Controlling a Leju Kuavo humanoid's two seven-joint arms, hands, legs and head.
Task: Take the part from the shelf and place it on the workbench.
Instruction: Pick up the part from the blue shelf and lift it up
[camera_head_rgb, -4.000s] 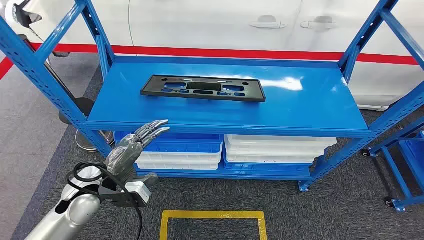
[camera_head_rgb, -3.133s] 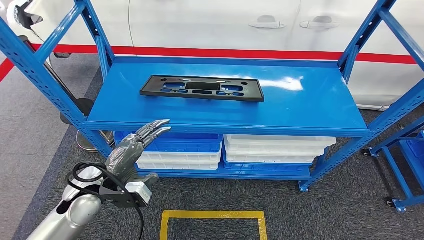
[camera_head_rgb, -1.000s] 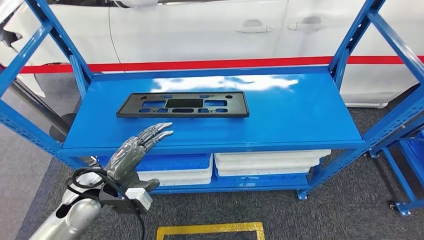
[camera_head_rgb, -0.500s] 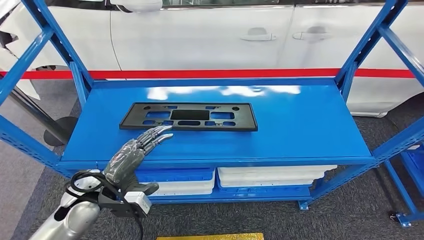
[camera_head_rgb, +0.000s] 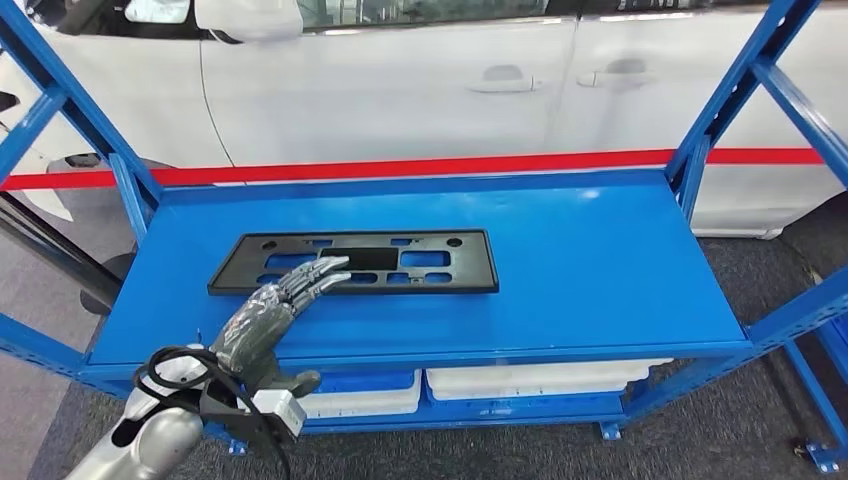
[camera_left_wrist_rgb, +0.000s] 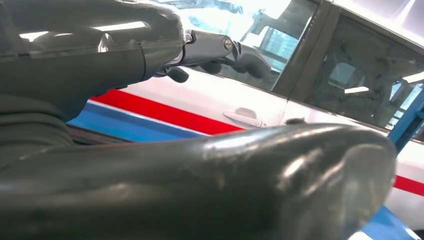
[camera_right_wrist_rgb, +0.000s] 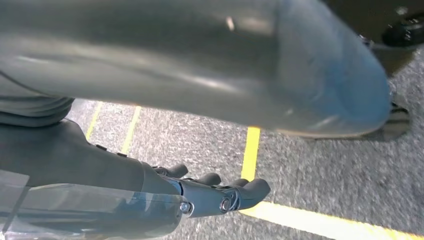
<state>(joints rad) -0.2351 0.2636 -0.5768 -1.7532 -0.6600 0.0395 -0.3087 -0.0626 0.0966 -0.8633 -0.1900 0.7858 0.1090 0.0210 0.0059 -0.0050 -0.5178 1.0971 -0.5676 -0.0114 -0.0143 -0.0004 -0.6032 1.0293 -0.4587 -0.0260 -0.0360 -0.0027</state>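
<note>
Black plastic part (camera_head_rgb: 355, 263), flat w/ cutouts, lies on top blue shelf (camera_head_rgb: 590, 250), toward its left end. Left hand (camera_head_rgb: 272, 308) reaches over shelf front edge, fingers (camera_head_rgb: 322, 275) straight and apart, tips above part's near edge; holds nothing, contact can't be told. Right hand (camera_right_wrist_rgb: 200, 192) hangs over grey floor w/ yellow line (camera_right_wrist_rgb: 251, 150), fingers apart, holding nothing. White car (camera_head_rgb: 420, 90) w/ red stripe behind shelf.

Bright, even overhead light fills the sharp head view, with a soft sheen on the blue shelf (camera_head_rgb: 600, 260) and white car (camera_head_rgb: 420, 90), while both wrist views are blurred up close, with ceiling-light streaks glinting on the grey hand covers.
</note>
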